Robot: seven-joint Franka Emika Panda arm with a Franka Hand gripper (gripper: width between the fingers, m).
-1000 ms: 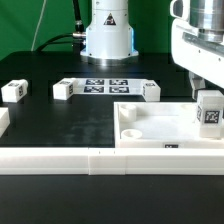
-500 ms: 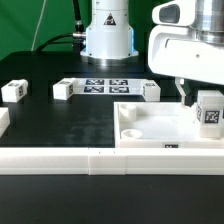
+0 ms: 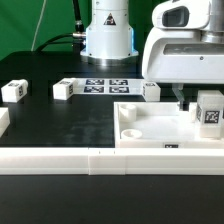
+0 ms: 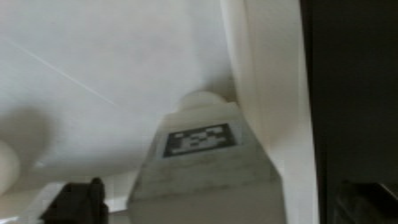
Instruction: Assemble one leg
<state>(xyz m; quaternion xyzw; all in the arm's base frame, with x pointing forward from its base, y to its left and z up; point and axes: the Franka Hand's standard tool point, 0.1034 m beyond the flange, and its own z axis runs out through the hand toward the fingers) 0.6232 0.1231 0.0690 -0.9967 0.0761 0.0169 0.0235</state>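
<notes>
Mostly hidden, gripper (image 3: 184, 99) spread wide beside the leg (image 3: 208, 111), one fingertip lost against the dark table (image 4: 356, 80).

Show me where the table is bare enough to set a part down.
Free: the black table between the marker board, the tray and the front rail. Crowded: the tray's corner at the exterior view's right, where the leg stands beside the gripper.

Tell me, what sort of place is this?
Probably a robotics lab bench: a white robot arm stands at a black table before a green backdrop, and a flat white marker board and small white plastic blocks carry black-and-white square tags.
</notes>
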